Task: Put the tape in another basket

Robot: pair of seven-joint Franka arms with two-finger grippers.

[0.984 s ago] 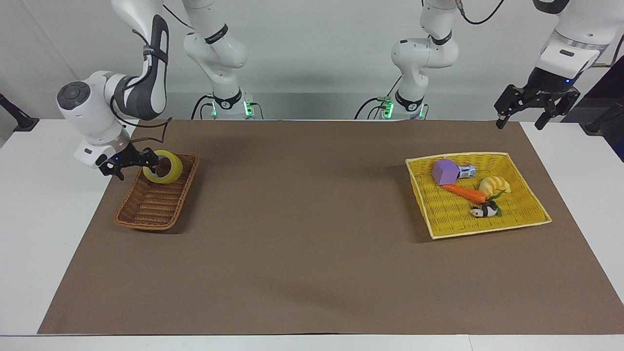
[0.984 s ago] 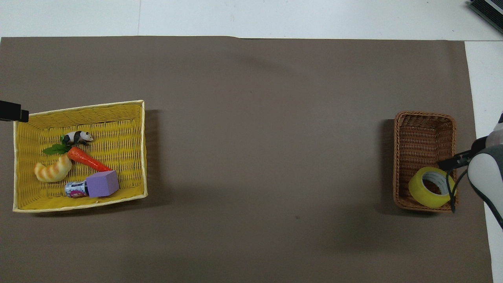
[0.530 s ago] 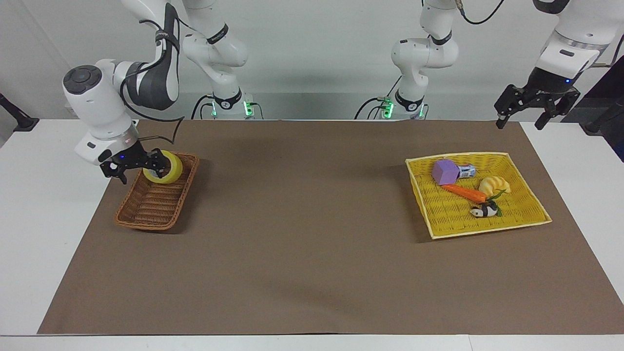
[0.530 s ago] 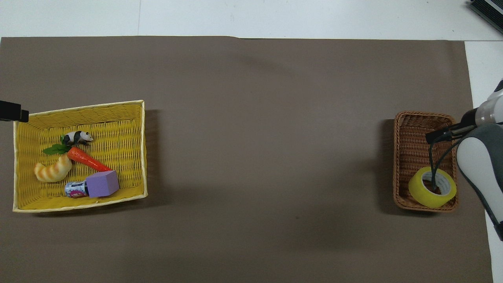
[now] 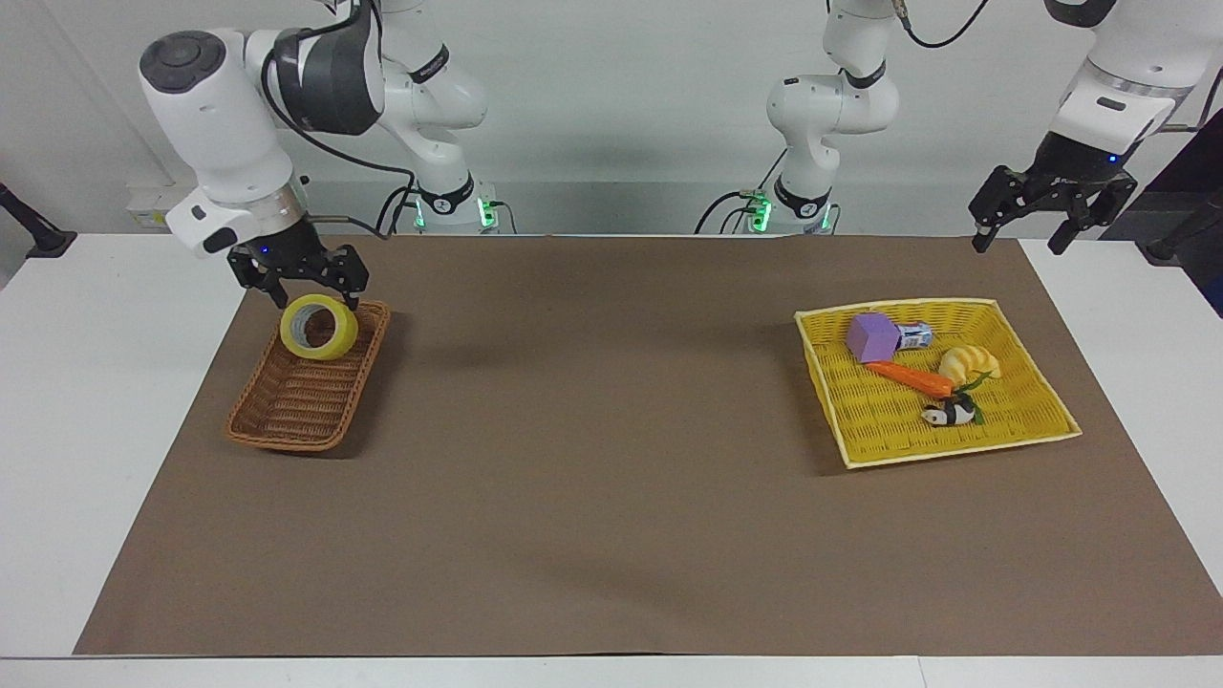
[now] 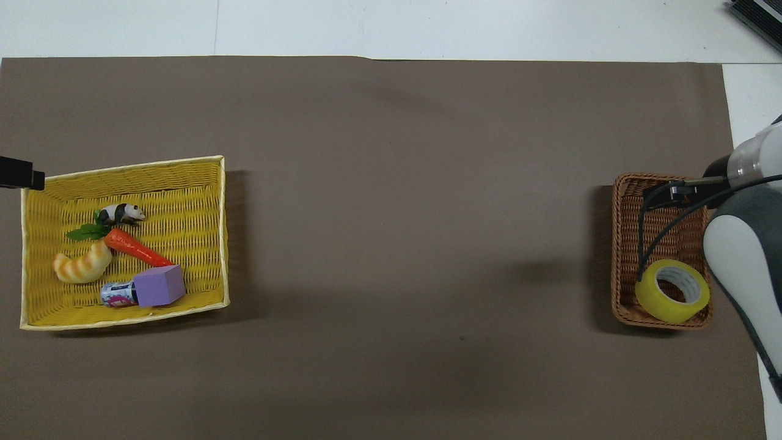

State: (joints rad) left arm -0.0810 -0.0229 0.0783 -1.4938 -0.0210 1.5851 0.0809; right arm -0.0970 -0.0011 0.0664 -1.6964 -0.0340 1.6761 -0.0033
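Note:
The yellow tape [image 5: 319, 327] stands tilted on its edge in the dark brown wicker basket [image 5: 304, 401], at the end of it nearer to the robots. It also shows in the overhead view [image 6: 672, 291], inside the basket [image 6: 623, 244]. My right gripper [image 5: 315, 290] hangs open and empty high above the tape, apart from it; it shows over the basket in the overhead view [image 6: 671, 190]. My left gripper [image 5: 1019, 239] is open and waits in the air over the table's corner at the left arm's end.
The flat yellow basket [image 5: 955, 449] lies at the left arm's end and holds a purple block [image 5: 871, 337], a carrot [image 5: 912, 378], a croissant [image 5: 969, 363], a toy panda [image 5: 948, 413] and a small can. A brown mat [image 5: 592, 430] covers the table.
My right gripper has let go of the tape and risen above it, with its wrist turning upright. The tape has stayed in the brown basket. The left arm has not moved.

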